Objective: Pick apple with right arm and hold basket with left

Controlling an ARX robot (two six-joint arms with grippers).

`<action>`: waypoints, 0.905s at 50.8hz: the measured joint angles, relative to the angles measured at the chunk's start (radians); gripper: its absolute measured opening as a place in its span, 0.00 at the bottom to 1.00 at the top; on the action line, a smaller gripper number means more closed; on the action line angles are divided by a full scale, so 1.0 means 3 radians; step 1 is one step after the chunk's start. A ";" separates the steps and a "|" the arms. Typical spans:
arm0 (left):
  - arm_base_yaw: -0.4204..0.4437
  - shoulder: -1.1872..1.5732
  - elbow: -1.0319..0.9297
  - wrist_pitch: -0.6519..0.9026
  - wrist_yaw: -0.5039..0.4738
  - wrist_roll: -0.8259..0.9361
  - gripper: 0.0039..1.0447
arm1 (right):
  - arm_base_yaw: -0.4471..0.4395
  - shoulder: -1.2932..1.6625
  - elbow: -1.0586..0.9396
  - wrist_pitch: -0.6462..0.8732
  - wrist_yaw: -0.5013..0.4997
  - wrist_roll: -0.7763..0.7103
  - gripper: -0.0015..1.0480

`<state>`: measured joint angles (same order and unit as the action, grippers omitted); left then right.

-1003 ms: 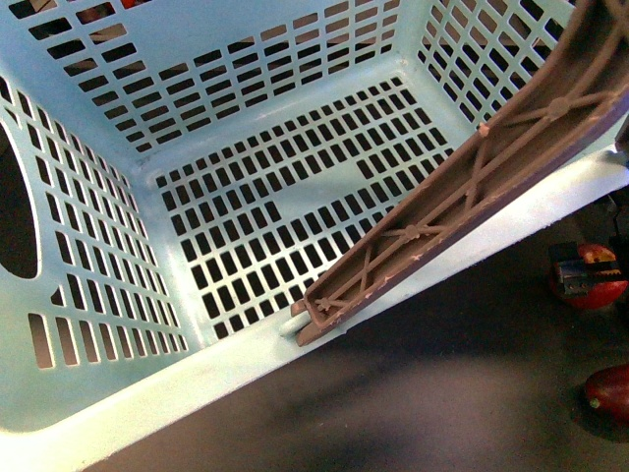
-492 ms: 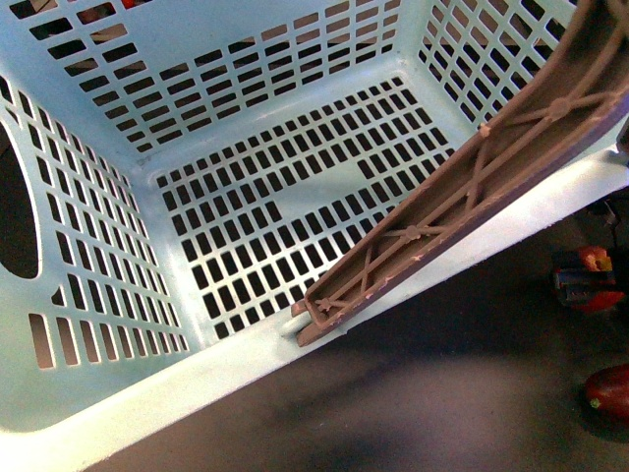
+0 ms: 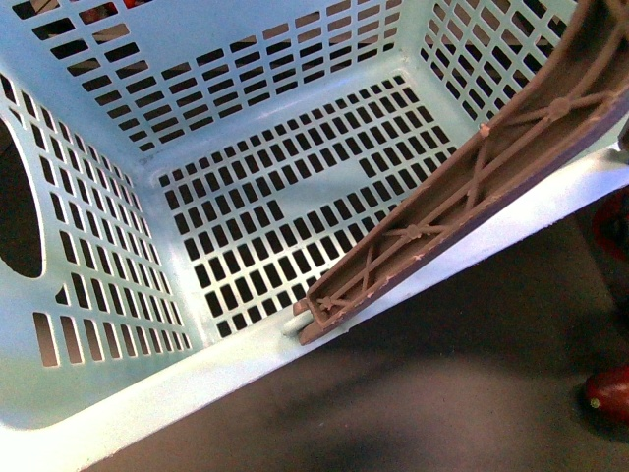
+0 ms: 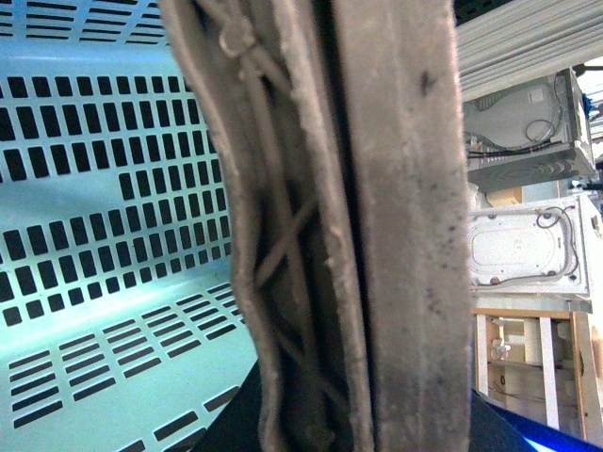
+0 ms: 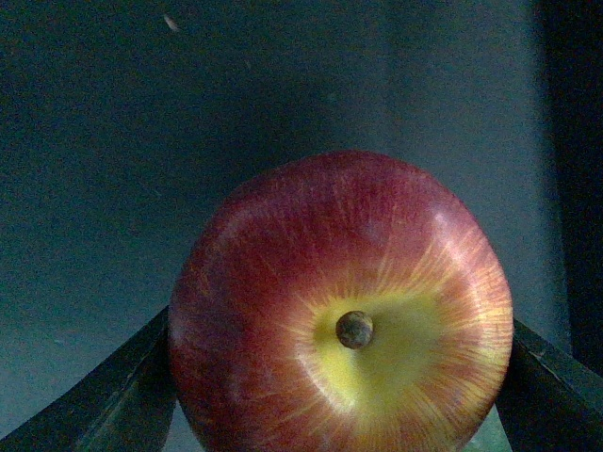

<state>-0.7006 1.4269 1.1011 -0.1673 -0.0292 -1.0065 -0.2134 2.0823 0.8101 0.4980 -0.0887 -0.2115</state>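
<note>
Dark surface (image 5: 141, 141) behind, right tool (image 5: 342, 386) clenched on the apple (image 5: 341, 301) (yellow stem patch facing camera).

Dark tabletop with one stray fruit, workshop clutter beyond.
A dark maroon fruit (image 3: 609, 395) lies on the black table (image 3: 442, 403) at the near right. The left wrist view shows white machine housings (image 4: 523, 250) with cables, next to a wooden frame (image 4: 542, 363).

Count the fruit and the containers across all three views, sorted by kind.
basket: 1
apple: 1
maroon fruit: 1
Total: 3
</note>
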 joint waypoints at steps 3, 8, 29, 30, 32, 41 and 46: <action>0.0000 0.0000 0.0000 0.0000 0.0000 -0.0001 0.16 | -0.0034 -0.0267 -0.0100 -0.0051 -0.0125 0.0048 0.77; 0.0000 0.0000 0.0000 0.0000 0.0000 0.0000 0.16 | -0.0095 -0.0813 -0.0257 -0.0178 -0.0320 0.0149 0.77; 0.0000 0.0000 0.0000 0.0000 0.0003 -0.0001 0.16 | 0.0188 -0.2571 -0.0280 -0.0619 -0.0276 0.0454 0.77; 0.0000 0.0000 0.0000 0.0000 0.0003 -0.0001 0.16 | 0.0239 -0.2621 -0.0264 -0.0629 -0.0259 0.0481 0.77; 0.0000 0.0000 0.0000 0.0000 0.0000 0.0000 0.16 | 0.0356 -0.2701 -0.0231 -0.0640 -0.0212 0.0529 0.77; 0.0000 0.0000 0.0000 0.0000 -0.0001 0.0000 0.16 | 0.0946 -0.2775 -0.0108 -0.0636 -0.0065 0.0678 0.77; 0.0000 0.0000 0.0000 0.0000 0.0001 -0.0001 0.16 | 0.1247 -0.2715 -0.0066 -0.0584 -0.0013 0.0749 0.77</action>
<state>-0.7006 1.4269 1.1011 -0.1673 -0.0288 -1.0069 0.1608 1.2678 0.7902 0.3229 -0.0925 0.0132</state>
